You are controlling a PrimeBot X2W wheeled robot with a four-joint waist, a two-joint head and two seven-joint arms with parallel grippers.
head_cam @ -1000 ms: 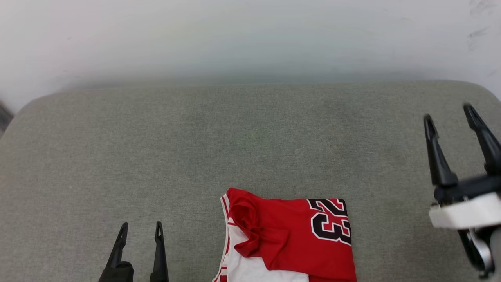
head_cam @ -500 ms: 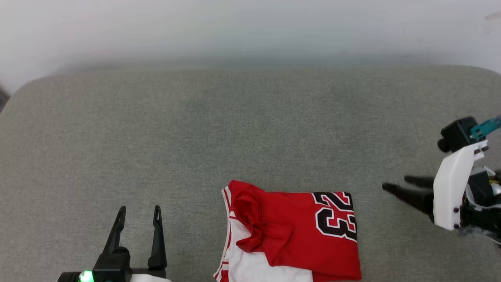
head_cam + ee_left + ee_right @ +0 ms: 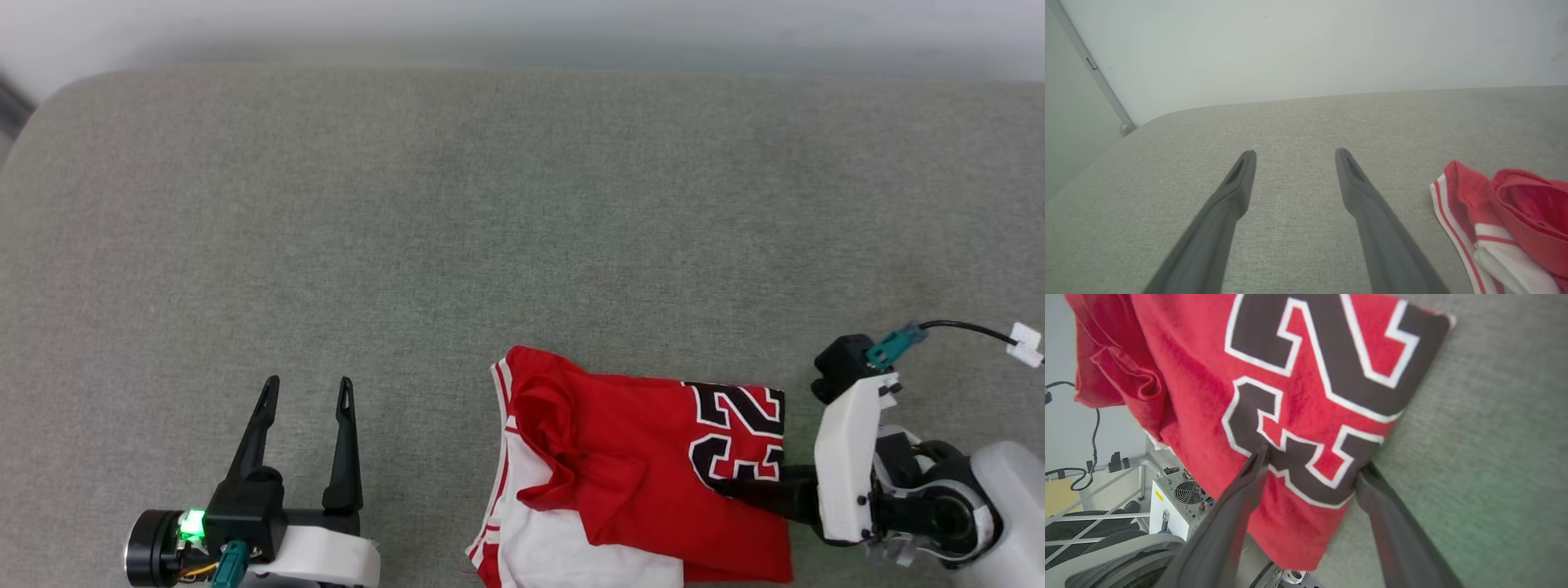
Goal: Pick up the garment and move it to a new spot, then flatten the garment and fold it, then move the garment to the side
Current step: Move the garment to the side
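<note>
A: Far left first. L hand (image 3: pixel 307 390)?
B: Low left in head view, over bare grey padded bench (image 3: pixel 522 204). Both fingers (image 3: pixel 1233 196) spread wide, pointing away fr the robot, nothing btwn them. Green light (image 3: pixel 193 523) lit on its wrist. Near the cloth, not touching.

A: Next over, the garment (image 3: pixel 620 457)?
B: Lies on the bench at its near side, centre-right of head view, bottom part cut off by the frame. Red layer on top, white panel showing at lower left, red-and-white striped trim (image 3: pixel 1447 220) down the left edge. Rumpled red fold near upper left. Black "23" (image 3: pixel 739 441) w/ white outline at the right end, turned sideways.

A: L wrist cam see it?
B: Yes, striped corner + red fold at the right of that view, beside the L fingers, apart fr them.

A: R hand (image 3: pixel 1314 459)?
B: Lower right in head view, coming in fr the right, fingers pointing left at the garment's right end. Jaws wide apart, not clamped on anything. In R wrist view one finger lies over the red cloth at the black number; the other tip sits at the cloth's edge against the bench. Can't tell if that tip is under the fabric.

A: Anything else?
B: White box w/ a fan (image 3: pixel 1180 494) past the bench edge in R wrist view. Pale wall (image 3: pixel 1306 49) behind the bench.
</note>
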